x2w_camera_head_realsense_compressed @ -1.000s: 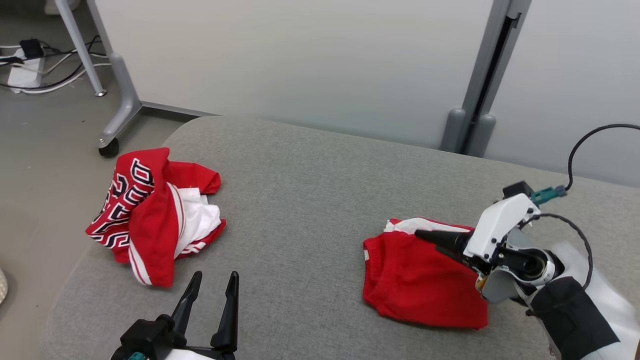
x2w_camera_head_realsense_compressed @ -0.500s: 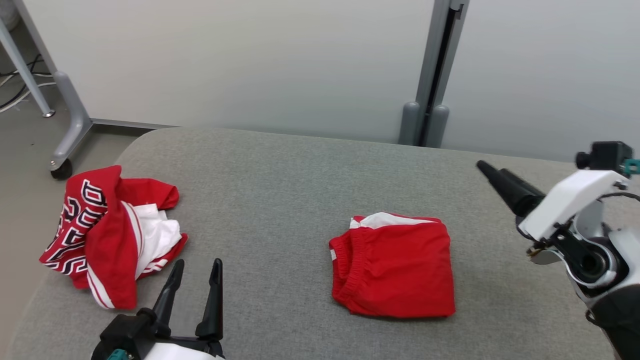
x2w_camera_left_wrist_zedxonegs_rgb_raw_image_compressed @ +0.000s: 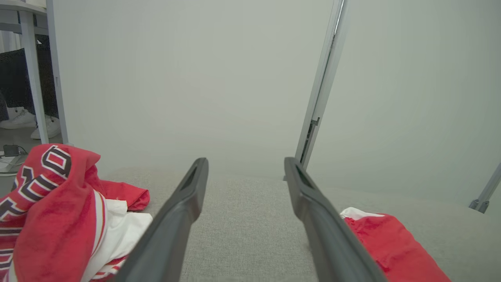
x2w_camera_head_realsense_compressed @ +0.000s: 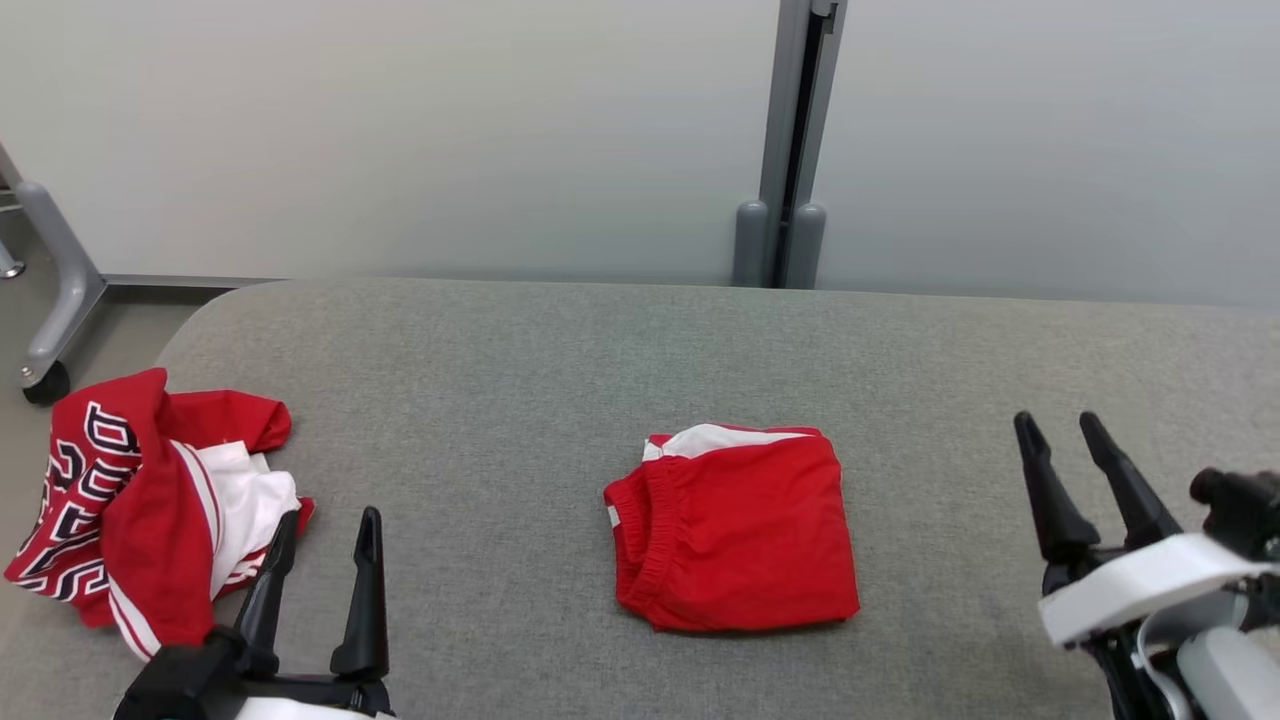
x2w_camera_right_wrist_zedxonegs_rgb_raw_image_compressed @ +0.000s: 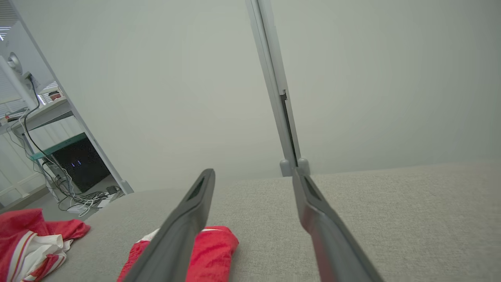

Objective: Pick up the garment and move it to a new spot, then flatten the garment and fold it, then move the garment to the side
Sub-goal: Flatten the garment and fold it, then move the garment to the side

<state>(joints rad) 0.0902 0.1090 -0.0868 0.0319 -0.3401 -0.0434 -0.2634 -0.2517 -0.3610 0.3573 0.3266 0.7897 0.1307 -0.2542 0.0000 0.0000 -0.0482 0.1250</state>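
grey fabric tabletop (x2w_camera_head_realsense_compressed: pixel 560 360): my spread right gripper (x2w_camera_head_realsense_compressed: pixel 1055 420) has quit the folded red bundle (x2w_camera_head_realsense_compressed: pixel 735 535); crumpled lettered red jersey (x2w_camera_head_realsense_compressed: pixel 150 500), nine o'clock; moving the bundle aside likely next.

an office or lab workspace: pale partition panels (x2w_camera_head_realsense_compressed: pixel 400 130), one rolling on a castor (x2w_camera_head_realsense_compressed: pixel 45 385), stand behind a grey fabric-topped table (x2w_camera_head_realsense_compressed: pixel 600 340); past them, a desk (x2w_camera_right_wrist_zedxonegs_rgb_raw_image_compressed: pixel 51 111) with a dark computer tower (x2w_camera_right_wrist_zedxonegs_rgb_raw_image_compressed: pixel 80 164) and tangled cables (x2w_camera_right_wrist_zedxonegs_rgb_raw_image_compressed: pixel 84 197).
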